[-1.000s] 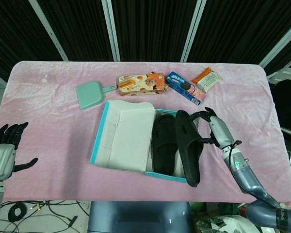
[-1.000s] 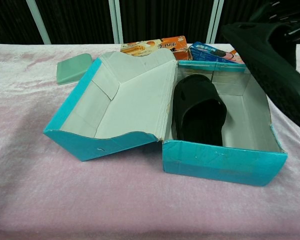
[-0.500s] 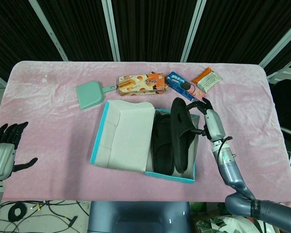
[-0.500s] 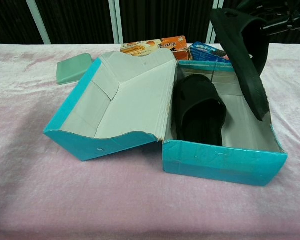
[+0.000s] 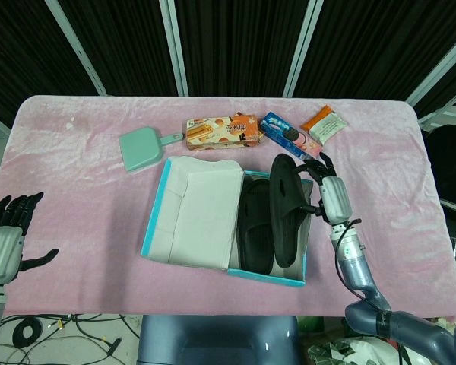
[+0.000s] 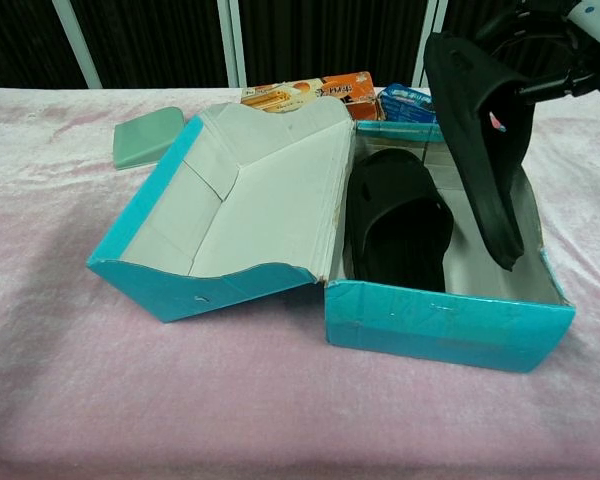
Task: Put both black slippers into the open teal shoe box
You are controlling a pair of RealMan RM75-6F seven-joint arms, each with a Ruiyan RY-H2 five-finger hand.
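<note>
The open teal shoe box (image 5: 157, 228) (image 6: 440, 325) lies mid-table with its white-lined lid folded out to the left. One black slipper (image 5: 254, 232) (image 6: 400, 225) lies flat in the left half of the box. My right hand (image 5: 330, 194) (image 6: 550, 45) grips the second black slipper (image 5: 283, 209) (image 6: 480, 150) by its strap end. That slipper hangs tilted on edge over the right half of the box, heel pointing down inside. My left hand (image 5: 6, 236) hovers at the table's near left edge, fingers spread, holding nothing.
A mint-green dustpan (image 5: 142, 148) (image 6: 147, 135) lies behind the box on the left. An orange snack box (image 5: 222, 131) (image 6: 305, 92), a blue biscuit packet (image 5: 289, 137) (image 6: 410, 102) and an orange snack bag (image 5: 324, 123) sit along the back. Pink cloth covers the table.
My right hand swung the second slipper from outside the box's right wall to over the box and tipped it onto its edge, heel lowering inside. The left hand stayed still.
</note>
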